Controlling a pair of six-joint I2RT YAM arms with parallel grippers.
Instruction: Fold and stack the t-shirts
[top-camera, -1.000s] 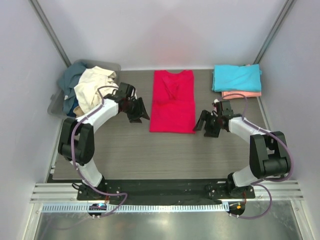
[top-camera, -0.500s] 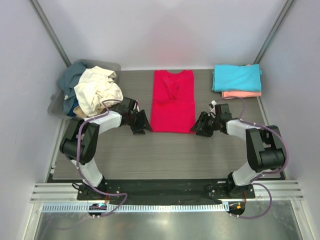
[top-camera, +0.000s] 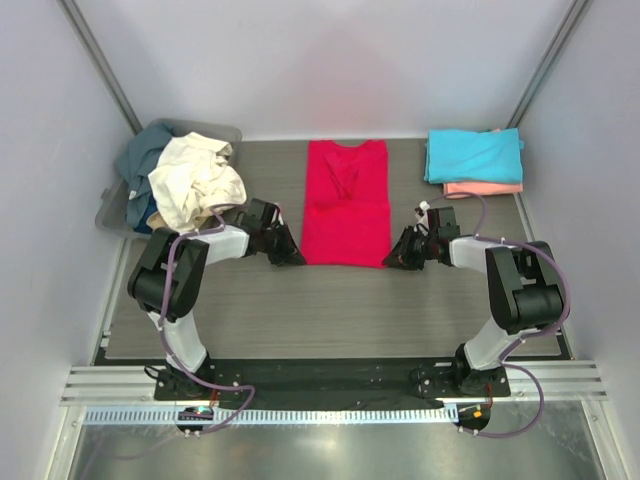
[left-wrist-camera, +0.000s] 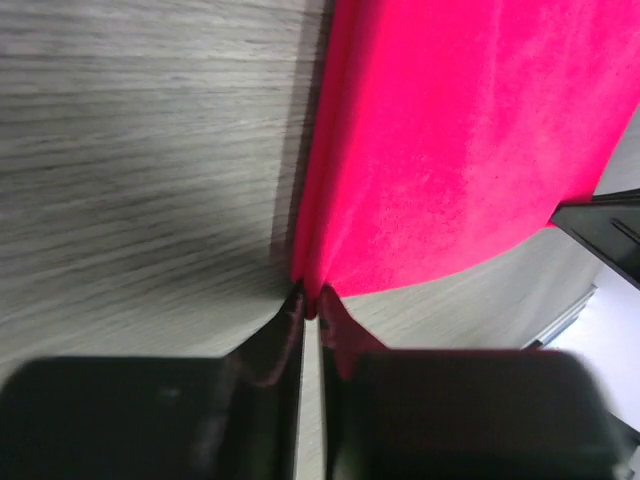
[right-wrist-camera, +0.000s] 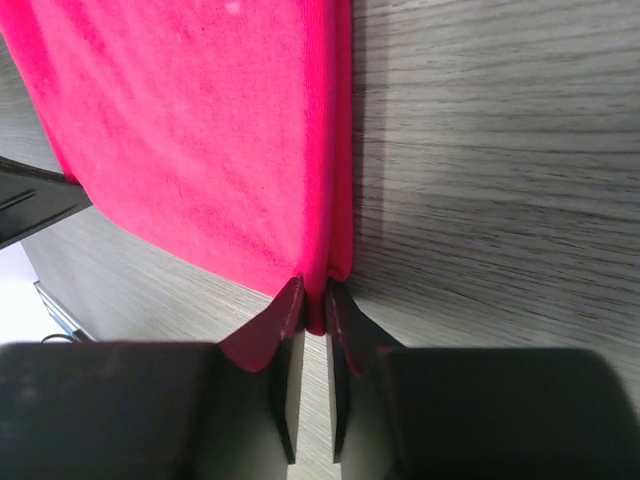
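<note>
While left gripper (left-wrist-camera: 311, 300) and right gripper (right-wrist-camera: 314, 298) pinch red t-shirt (top-camera: 345, 205) at near corners, both closed on thin hem: shallow bite may slip during lift, skewing fold.

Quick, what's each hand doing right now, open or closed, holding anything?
Left hand: closed, pinching the red shirt at a near corner.
Right hand: closed, pinching the shirt's other near corner.

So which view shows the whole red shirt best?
Top external: the red shirt lies whole between the left gripper and right gripper. Each wrist view shows only part of the shirt.
</note>
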